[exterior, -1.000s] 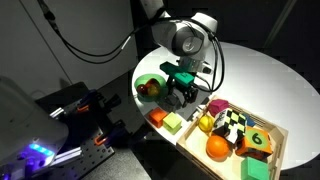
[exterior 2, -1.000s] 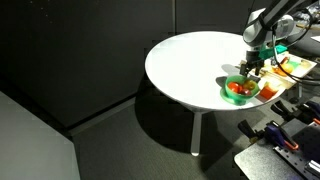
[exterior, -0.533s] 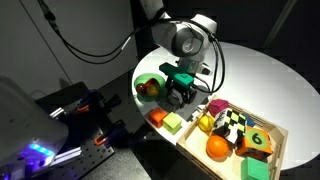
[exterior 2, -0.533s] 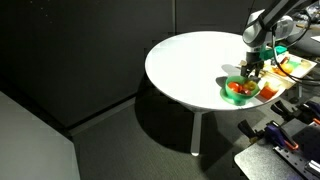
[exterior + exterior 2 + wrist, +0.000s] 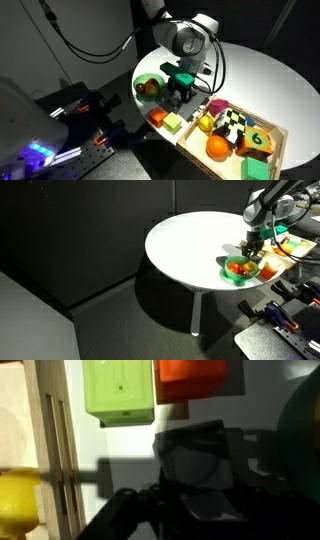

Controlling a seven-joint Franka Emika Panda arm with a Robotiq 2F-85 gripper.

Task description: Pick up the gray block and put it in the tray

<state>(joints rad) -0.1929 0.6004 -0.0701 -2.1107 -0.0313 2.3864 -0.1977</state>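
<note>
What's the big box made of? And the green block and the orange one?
The tray looks like pale bare wood: light tan walls with a matte, unpainted look. The lime-green cube has a flat, even colour with little shine, so painted wood or plastic; I cannot tell which. The orange cube looks the same kind, smooth and evenly coloured.

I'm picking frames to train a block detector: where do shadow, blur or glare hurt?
Wrist view: the gripper is a dark, out-of-focus mass, and shadow covers the gray block; the lime-green cube is brightly lit. In both exterior views: the white table glares against a dark room, so small objects lose detail.
</note>
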